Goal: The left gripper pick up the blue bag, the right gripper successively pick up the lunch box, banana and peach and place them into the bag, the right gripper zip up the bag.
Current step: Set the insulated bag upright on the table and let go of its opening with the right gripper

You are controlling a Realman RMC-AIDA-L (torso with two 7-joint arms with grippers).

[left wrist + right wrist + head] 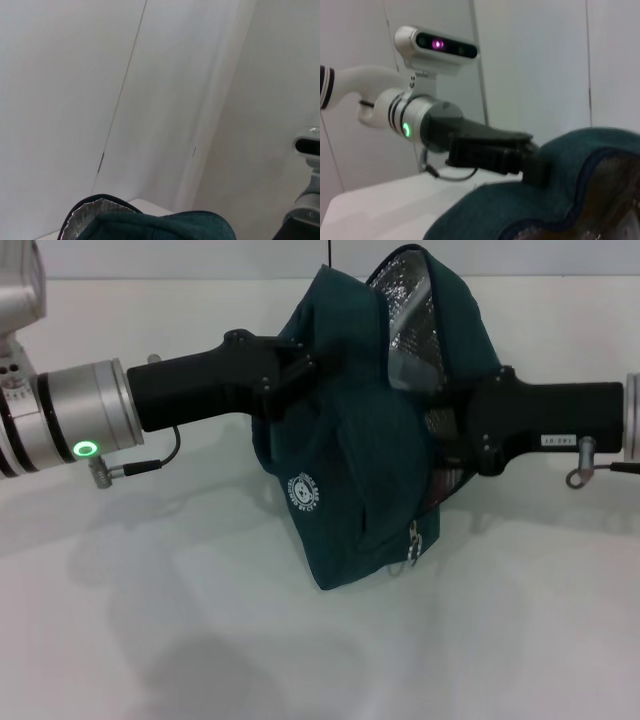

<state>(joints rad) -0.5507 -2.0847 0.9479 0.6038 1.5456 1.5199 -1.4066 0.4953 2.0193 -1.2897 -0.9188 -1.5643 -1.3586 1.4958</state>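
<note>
Teal fabric of the blue bag (365, 455) is filling the middle of the head view, hanging clear of the white table (200, 640) with its lower corner just above the surface and its mouth gaping upward, silvery lining (405, 315) showing. On its near face the round white logo (306, 494) is facing the camera, and the metal zip pull (412, 550) is dangling at the lower edge. From the robot's left, the left gripper (300, 365) is clenching the bag's upper fabric near the rim and carrying its weight; the right wrist view is showing the same claw pinched onto the cloth. From the opposite side, the right gripper (462, 435) is reaching into the opening, its fingertips buried behind fabric, and they are partly open, though whether they are still moving cannot be told. Something pale and reddish is glimpsing through the gap by that claw, too hidden to identify. No lunch box, banana or peach is lying on the table, which suggests loading is finishing. Judged so, the next move is calling for the right claw to withdraw, find the zip pull and draw it along while the left holds the bag taut.
</note>
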